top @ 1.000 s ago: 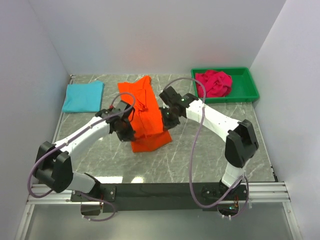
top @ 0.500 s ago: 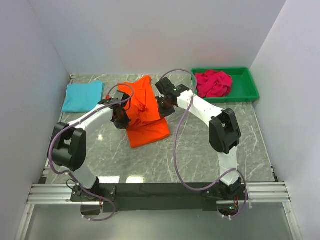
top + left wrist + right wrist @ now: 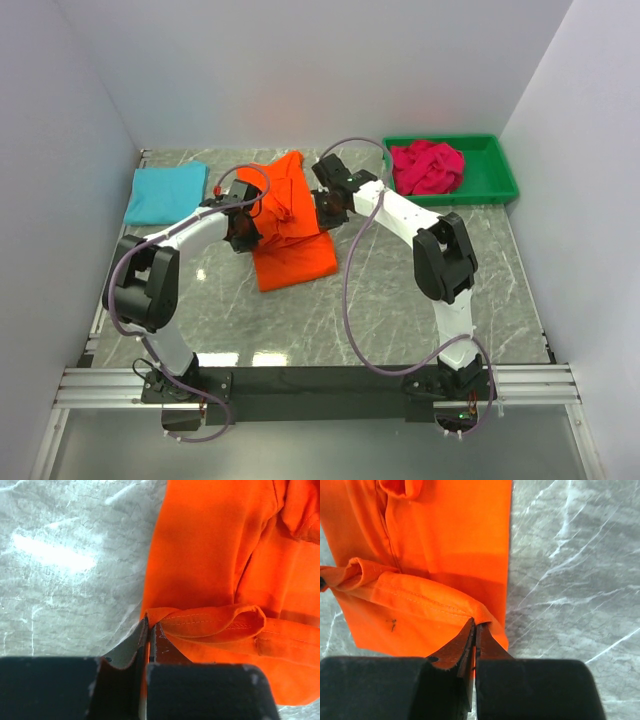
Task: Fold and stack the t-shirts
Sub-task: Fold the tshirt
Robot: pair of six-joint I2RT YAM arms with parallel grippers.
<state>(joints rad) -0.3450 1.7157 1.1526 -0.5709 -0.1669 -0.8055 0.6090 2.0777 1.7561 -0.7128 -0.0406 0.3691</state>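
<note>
Green bin (image 3: 492, 176) with crimson-pink t-shirt (image 3: 427, 166)

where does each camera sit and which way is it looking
Top external: high behind the arm bases, looking down on the table; both arms and the orange t-shirt show.
Left wrist: on the left arm, facing down; left gripper shut on the shirt's hem.
Right wrist: likewise, right gripper shut on the hem's other end.
Shared: both wrist views show the same lifted orange hem.

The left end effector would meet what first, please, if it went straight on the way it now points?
Probably the orange t-shirt, whose hem the left end effector pinches; beyond lies marble tabletop, depth unclear.
</note>
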